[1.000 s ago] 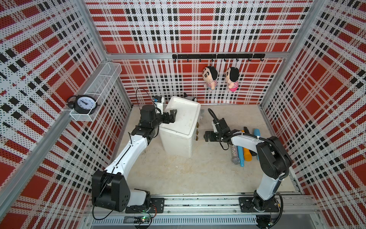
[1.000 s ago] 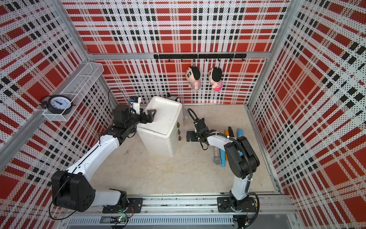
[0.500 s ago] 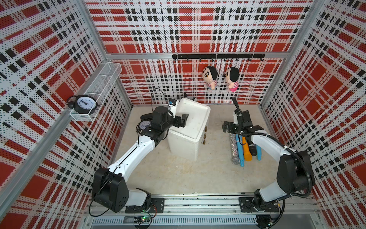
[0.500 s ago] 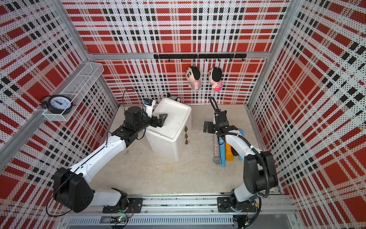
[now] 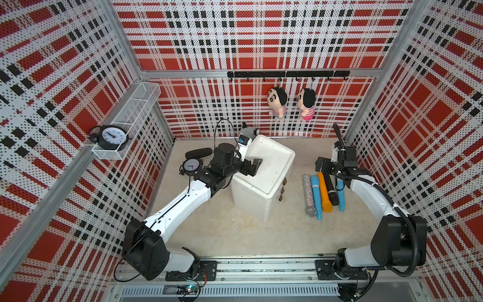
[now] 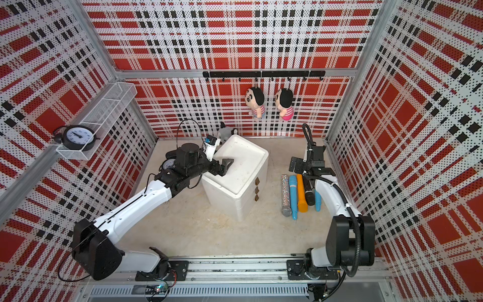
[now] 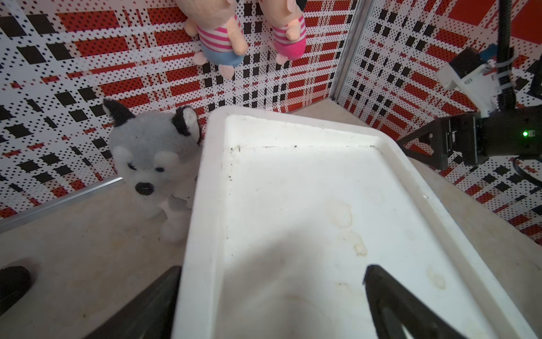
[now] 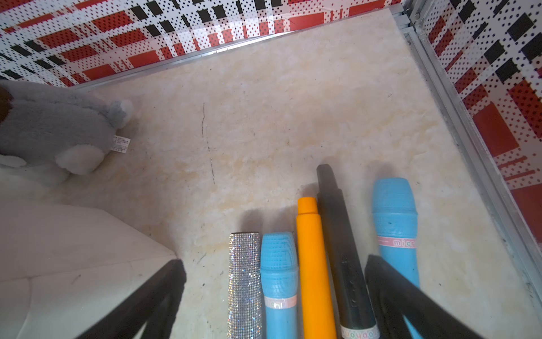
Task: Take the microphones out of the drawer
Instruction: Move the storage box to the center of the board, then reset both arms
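A white drawer cabinet [image 5: 269, 167] stands mid-floor, its three brown handles [image 5: 283, 188] facing right. The drawers look shut and their insides are hidden. My left gripper [image 5: 254, 167] is open and straddles the cabinet's left top rim [image 7: 202, 234]. One of its fingers [image 7: 387, 296] is over the top and the other is outside the rim. Several microphones lie side by side on the floor right of the cabinet: silver [image 8: 245, 281], blue [image 8: 278, 264], orange [image 8: 312, 258], black [image 8: 337, 234] and blue [image 8: 394, 211]. My right gripper [image 8: 274, 262] hangs open and empty over their far ends.
A husky plush [image 7: 152, 158] sits behind the cabinet against the back wall. A small clock [image 5: 192, 166] and a black case [image 5: 198, 153] lie on the floor at the left. Two dolls [image 5: 278, 100] hang on the back wall. A wire shelf [image 5: 130, 115] holds another clock.
The cabinet and my left gripper have shifted right across the floor. My right arm has swung from the cabinet's front to the right, back over the microphones' far ends, still open.
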Controlling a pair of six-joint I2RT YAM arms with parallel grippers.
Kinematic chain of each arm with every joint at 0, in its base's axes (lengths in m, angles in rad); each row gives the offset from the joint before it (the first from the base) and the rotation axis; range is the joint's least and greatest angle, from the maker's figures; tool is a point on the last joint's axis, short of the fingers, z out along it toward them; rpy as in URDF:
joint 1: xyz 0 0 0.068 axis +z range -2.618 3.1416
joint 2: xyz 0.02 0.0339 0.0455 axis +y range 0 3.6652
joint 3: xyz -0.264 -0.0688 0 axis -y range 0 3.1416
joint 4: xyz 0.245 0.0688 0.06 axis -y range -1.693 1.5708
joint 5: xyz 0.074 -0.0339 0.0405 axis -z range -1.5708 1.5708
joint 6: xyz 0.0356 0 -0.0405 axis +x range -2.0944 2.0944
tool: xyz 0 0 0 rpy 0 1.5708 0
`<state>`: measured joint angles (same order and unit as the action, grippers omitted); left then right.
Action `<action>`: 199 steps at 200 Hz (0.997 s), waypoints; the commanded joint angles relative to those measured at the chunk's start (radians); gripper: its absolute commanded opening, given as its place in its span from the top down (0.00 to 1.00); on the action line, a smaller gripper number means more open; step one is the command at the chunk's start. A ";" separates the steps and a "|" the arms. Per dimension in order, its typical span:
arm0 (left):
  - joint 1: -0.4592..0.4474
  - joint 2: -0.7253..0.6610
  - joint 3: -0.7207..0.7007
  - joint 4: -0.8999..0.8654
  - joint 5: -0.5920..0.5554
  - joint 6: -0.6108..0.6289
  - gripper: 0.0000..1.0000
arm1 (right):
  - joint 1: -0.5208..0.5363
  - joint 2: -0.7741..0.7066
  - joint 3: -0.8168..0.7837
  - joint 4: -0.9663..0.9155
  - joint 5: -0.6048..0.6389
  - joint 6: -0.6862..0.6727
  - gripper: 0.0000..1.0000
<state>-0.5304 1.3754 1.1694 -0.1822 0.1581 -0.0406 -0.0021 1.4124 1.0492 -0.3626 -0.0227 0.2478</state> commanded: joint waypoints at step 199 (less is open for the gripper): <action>0.434 0.147 0.068 -0.051 -0.550 -0.305 0.02 | -0.030 -0.056 -0.158 0.264 -0.081 -0.160 0.00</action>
<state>-0.1123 1.5311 1.3258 -0.3038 -0.2001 -0.3367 -0.0238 1.4086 0.9421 -0.2192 -0.0769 0.1284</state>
